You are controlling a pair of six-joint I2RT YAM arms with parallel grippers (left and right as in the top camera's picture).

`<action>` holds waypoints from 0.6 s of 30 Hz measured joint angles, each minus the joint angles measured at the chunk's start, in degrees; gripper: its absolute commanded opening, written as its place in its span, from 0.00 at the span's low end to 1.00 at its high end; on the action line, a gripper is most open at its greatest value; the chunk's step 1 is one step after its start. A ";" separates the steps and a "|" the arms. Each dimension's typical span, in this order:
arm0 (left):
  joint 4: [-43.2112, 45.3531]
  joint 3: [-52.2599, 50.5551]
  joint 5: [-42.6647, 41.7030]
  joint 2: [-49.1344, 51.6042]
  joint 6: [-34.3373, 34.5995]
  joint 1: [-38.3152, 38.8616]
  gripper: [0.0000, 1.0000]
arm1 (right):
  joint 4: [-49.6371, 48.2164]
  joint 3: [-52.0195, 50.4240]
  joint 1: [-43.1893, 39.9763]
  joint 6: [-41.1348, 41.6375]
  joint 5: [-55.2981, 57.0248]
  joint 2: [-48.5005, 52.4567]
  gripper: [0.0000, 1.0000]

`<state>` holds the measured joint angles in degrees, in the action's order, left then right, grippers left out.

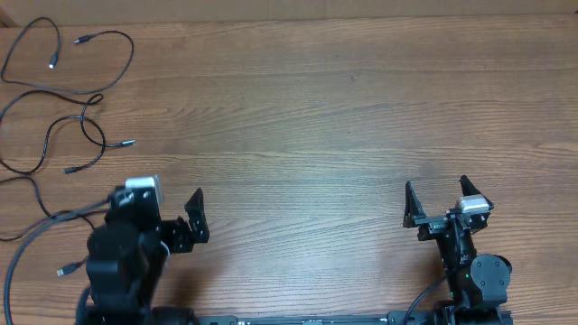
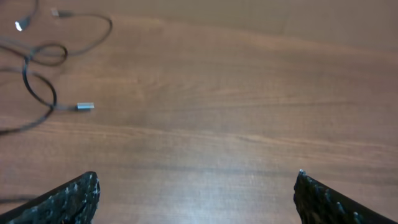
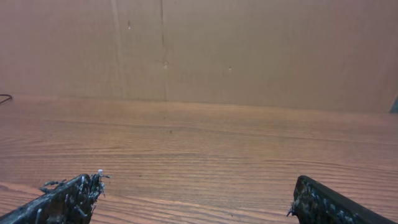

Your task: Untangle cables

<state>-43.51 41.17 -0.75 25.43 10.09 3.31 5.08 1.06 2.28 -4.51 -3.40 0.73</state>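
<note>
Several cables (image 1: 88,108) lie loosely fanned on the surface (image 1: 343,108), a few crossings left to clear; my left tool (image 2: 196,177) and right tool (image 1: 436,190) gape empty.

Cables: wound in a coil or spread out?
Spread out. The cables lie as loose strands on the table's left side, plug tips apart, with some strands crossing.

A robotics lab bench, we judge: left arm (image 1: 122,262) and right arm (image 1: 479,275) mounted along a wood-grain table (image 1: 343,117), brown panel (image 3: 249,50) (seemingly cardboard) beyond.
</note>
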 measured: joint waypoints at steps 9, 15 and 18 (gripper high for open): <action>7.52 -10.58 0.24 -5.29 -0.11 0.00 1.00 | 0.00 0.00 0.00 0.00 0.02 0.00 1.00; 14.80 -17.22 1.53 -10.49 -0.24 0.00 1.00 | 0.02 0.00 0.00 0.00 0.04 0.00 1.00; 20.15 -21.46 1.86 -14.27 -0.94 0.00 1.00 | 0.02 0.00 0.00 0.02 0.04 0.00 1.00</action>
<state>-23.35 19.70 1.10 11.16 9.15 3.31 5.10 1.06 2.28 -4.49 -3.36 0.73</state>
